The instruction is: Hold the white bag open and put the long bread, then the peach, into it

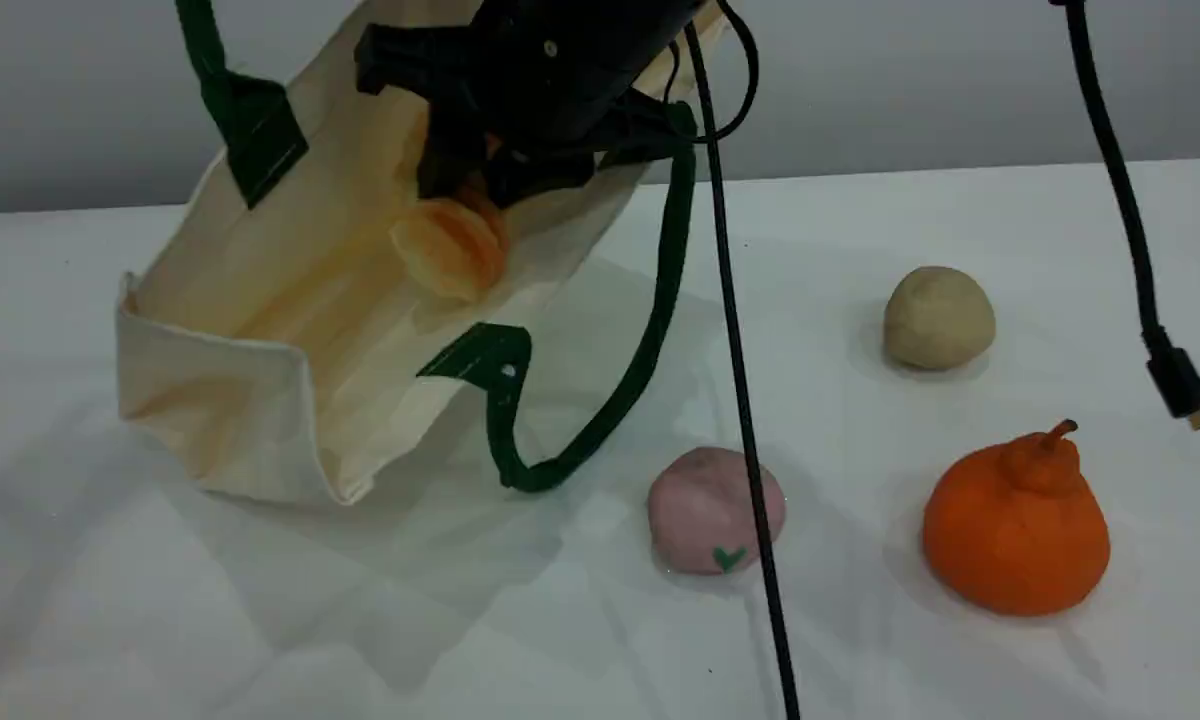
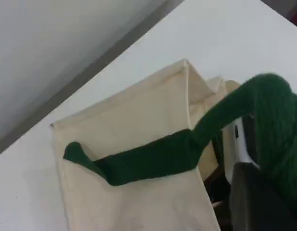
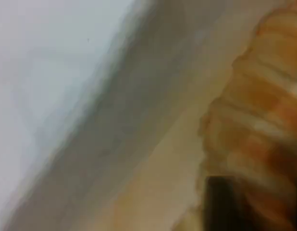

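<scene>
Long bread point(image 1: 452, 245) inside white bag point(image 1: 260, 330)

A white table point(image 1: 960, 220) stands before a plain grey wall point(image 1: 910, 80).

You can see the right gripper's point(image 1: 460, 185) jaws; its body hides the long bread's point(image 1: 450, 250) upper end. The right wrist view is blurred. The white bag's point(image 1: 260, 330) top is cropped.

Cream bag point(image 1: 260, 300), green handles point(image 1: 650, 330); bread point(image 1: 452, 245) seemingly golden-orange.
</scene>
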Controlling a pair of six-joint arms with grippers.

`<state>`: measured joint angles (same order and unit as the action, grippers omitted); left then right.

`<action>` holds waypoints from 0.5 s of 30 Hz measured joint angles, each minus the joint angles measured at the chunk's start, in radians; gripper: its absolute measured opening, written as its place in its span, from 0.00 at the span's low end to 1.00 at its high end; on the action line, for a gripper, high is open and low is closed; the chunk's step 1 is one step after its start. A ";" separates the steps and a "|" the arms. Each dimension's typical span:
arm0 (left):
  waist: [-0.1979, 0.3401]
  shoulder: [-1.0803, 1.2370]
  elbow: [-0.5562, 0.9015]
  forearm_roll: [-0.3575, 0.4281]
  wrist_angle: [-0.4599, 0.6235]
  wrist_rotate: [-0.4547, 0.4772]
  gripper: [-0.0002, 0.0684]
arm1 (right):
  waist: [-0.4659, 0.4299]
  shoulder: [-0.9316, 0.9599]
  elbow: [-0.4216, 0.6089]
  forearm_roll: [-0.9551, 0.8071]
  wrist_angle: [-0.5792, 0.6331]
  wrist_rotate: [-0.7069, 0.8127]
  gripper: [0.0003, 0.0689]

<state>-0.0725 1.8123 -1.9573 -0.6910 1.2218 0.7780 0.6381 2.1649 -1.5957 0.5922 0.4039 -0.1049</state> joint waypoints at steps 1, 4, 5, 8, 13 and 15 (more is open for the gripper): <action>0.000 0.000 0.000 0.000 0.000 0.000 0.12 | -0.002 -0.001 -0.001 0.000 0.014 0.000 0.59; 0.000 0.000 0.000 0.000 0.000 0.000 0.12 | -0.002 -0.002 -0.032 -0.023 0.066 -0.009 0.79; 0.000 0.000 0.000 0.000 0.000 0.000 0.12 | -0.002 -0.005 -0.047 -0.038 0.094 -0.009 0.83; 0.000 0.000 0.000 0.001 0.000 0.000 0.12 | -0.002 -0.027 -0.105 -0.100 0.185 -0.009 0.88; 0.000 0.000 0.000 0.008 0.000 0.000 0.12 | -0.015 -0.079 -0.206 -0.244 0.339 0.033 0.84; 0.000 0.000 0.000 0.008 0.000 0.000 0.12 | -0.025 -0.104 -0.240 -0.302 0.403 0.055 0.84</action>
<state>-0.0725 1.8123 -1.9573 -0.6831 1.2218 0.7776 0.6134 2.0614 -1.8355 0.2903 0.8071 -0.0494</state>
